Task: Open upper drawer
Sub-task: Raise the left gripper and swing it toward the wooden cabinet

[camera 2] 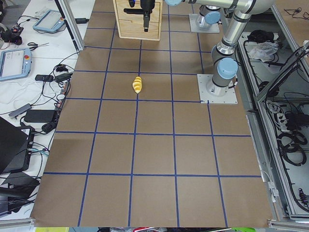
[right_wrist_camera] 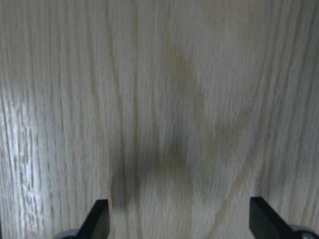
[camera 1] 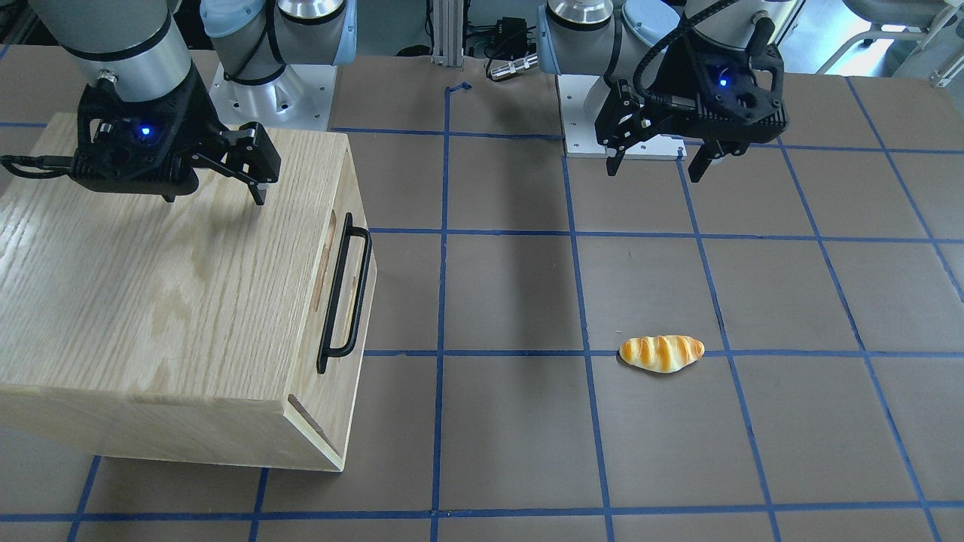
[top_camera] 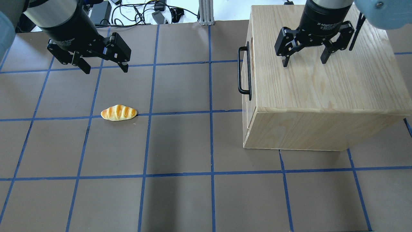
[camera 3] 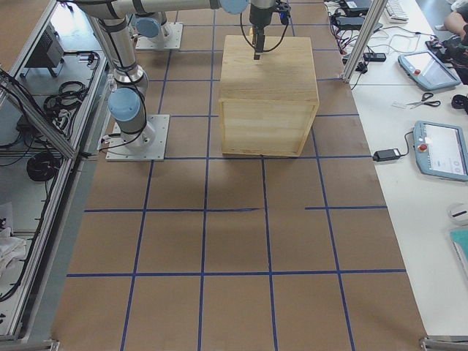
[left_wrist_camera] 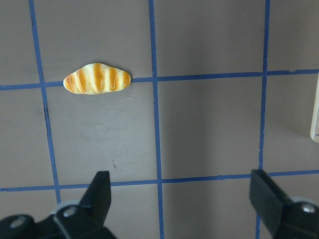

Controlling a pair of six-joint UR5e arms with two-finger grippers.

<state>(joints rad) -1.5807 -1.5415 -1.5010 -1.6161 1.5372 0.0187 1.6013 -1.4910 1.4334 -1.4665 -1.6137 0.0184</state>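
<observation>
The upper drawer (camera 1: 343, 293) is the pale-wood front at the top of the oak cabinet (camera 1: 166, 286), sitting flush with the cabinet body. Its long black bar handle (camera 1: 348, 293) faces the table's middle; the handle also shows in the overhead view (top_camera: 243, 71), in front of the drawer (top_camera: 249, 74). My right gripper (camera 1: 215, 197) (top_camera: 304, 62) (right_wrist_camera: 182, 219) hangs open and empty just above the cabinet top, back from the handle. My left gripper (camera 1: 654, 173) (top_camera: 106, 70) (left_wrist_camera: 182, 199) is open and empty above the table, far from the cabinet.
A toy bread roll (camera 1: 661, 353) (top_camera: 118, 112) (left_wrist_camera: 97, 78) lies on the brown table with blue tape lines, in front of my left gripper. The cabinet (camera 3: 269, 95) stands on my right side. Both arm bases (camera 1: 271, 90) are at the table's back edge.
</observation>
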